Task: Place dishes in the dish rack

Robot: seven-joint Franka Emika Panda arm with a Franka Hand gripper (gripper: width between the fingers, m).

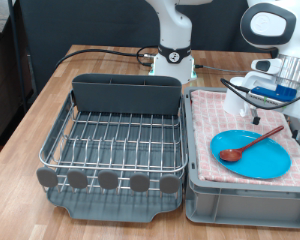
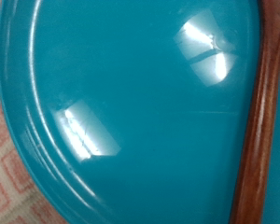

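The bright-blue plate lies flat on the pink checked cloth inside the grey bin at the exterior view's right. It fills the wrist view. The reddish-brown wooden spoon lies across the plate, bowl toward the left; its handle shows in the wrist view. The gripper hangs over the back right of the bin, above the plate; its fingers do not show in the wrist view. The wire dish rack on its dark grey tray stands at the left with nothing in it. The white cup is not clearly in view.
The rack's tall grey cutlery compartment runs along its far side. The robot base stands behind on the wooden table. Black cables run across the table's back. A dark panel stands at the far left.
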